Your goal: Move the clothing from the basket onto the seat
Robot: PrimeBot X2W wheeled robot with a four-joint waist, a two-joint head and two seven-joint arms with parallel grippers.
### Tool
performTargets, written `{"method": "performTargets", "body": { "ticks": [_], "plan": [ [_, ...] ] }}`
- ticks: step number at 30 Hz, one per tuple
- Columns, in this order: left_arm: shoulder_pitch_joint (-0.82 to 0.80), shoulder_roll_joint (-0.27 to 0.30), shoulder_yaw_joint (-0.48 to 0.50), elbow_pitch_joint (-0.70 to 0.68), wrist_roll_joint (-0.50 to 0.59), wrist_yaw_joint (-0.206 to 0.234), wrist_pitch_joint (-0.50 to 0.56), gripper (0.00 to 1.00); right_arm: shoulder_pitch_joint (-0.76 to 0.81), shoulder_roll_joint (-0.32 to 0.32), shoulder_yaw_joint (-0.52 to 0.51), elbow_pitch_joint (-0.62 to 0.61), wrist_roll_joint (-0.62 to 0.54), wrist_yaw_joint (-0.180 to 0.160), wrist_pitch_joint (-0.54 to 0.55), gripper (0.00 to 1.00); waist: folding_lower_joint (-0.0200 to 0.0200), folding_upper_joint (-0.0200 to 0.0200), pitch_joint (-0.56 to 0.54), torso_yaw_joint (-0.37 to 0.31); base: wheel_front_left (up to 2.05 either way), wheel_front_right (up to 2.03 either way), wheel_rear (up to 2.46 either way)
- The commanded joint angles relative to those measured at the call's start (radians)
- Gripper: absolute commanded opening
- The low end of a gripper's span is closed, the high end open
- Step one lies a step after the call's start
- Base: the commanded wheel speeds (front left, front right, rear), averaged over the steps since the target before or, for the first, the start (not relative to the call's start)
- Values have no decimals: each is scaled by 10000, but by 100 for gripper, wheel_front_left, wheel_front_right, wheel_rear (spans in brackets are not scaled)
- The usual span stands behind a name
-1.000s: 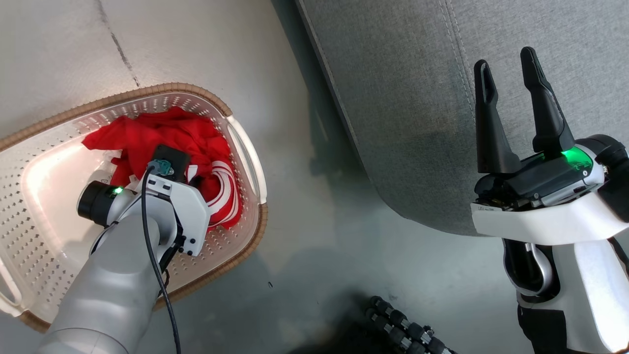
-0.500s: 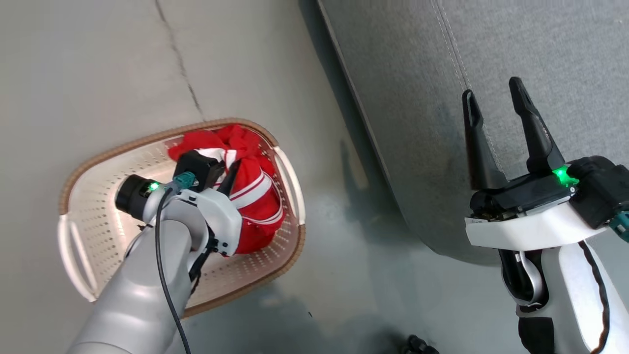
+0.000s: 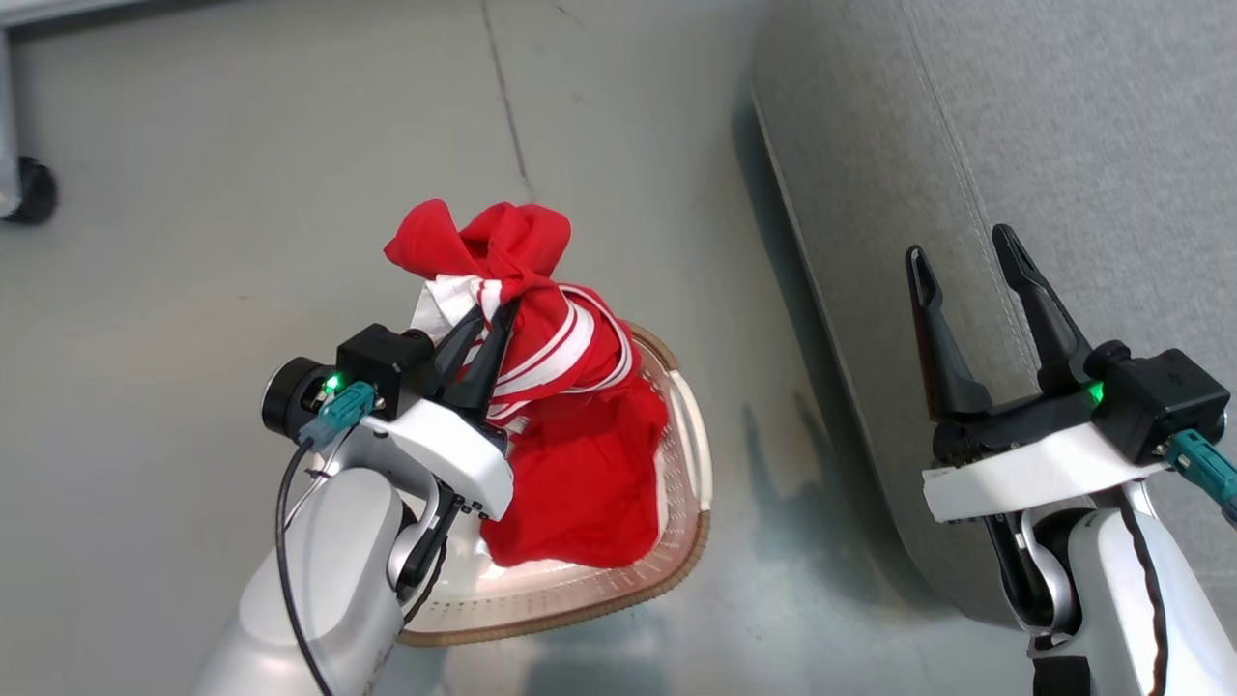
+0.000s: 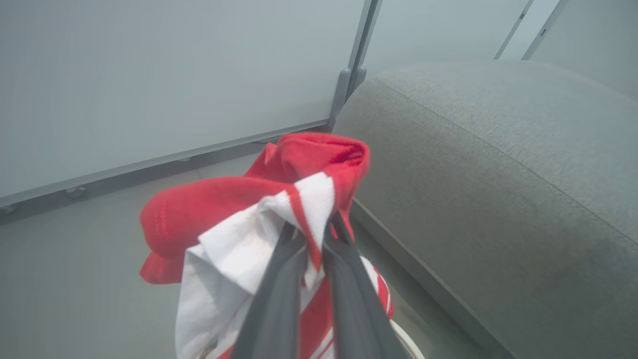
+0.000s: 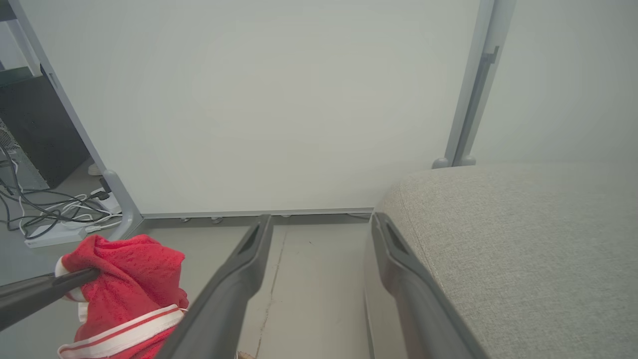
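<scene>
My left gripper (image 3: 493, 314) is shut on the clothing (image 3: 570, 425), a bright-red bundle with white stripes, and holds it up above the basket (image 3: 676, 551). The cloth hangs down and hides most of the basket's inside. In the left wrist view the fingers (image 4: 279, 294) pinch a white and red fold of the clothing (image 4: 224, 209), with the grey seat (image 4: 498, 149) just to the right. My right gripper (image 3: 959, 246) stands open and empty over the edge of the seat (image 3: 1063, 145). The right wrist view shows that gripper (image 5: 320, 219) open, with the clothing (image 5: 129, 269) at lower left.
Grey floor with a seam line runs between the basket and the seat. A dark caster wheel (image 3: 34, 188) sits at far left. A pale partition wall (image 5: 279, 99) with a metal post (image 5: 468, 99) stands behind the seat. Cables (image 5: 50, 214) lie on the floor at left.
The left gripper has lifted the clothing up out of the basket, shut on it throughout. The head view has shifted as the body rose. The right gripper stays open.
</scene>
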Motion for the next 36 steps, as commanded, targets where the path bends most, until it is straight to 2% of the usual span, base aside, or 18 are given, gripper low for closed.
{"method": "performTargets", "body": {
  "ticks": [1,7,17,29,36],
  "plan": [
    [244,54,144,-428,-22,95,-47,0,156,-73,-69,8,-91,19,84,100,0,0,-700,640,0,0,0],
    [1176,225,777,-2250,-158,239,-47,0,524,-73,-197,65,-146,19,394,100,0,0,-1520,1060,0,0,0],
    [2445,370,1308,-4177,-162,462,-48,0,1379,-68,-187,397,35,19,588,100,0,0,-2967,1368,0,0,0],
    [3661,470,1095,-5533,-191,879,212,0,2367,-70,-175,352,73,19,981,100,0,0,-4317,1476,0,0,0],
    [4248,495,961,-6018,-240,1129,429,0,2850,-68,-289,226,144,19,1127,100,0,0,-4730,1477,0,0,0]
  ]
}}
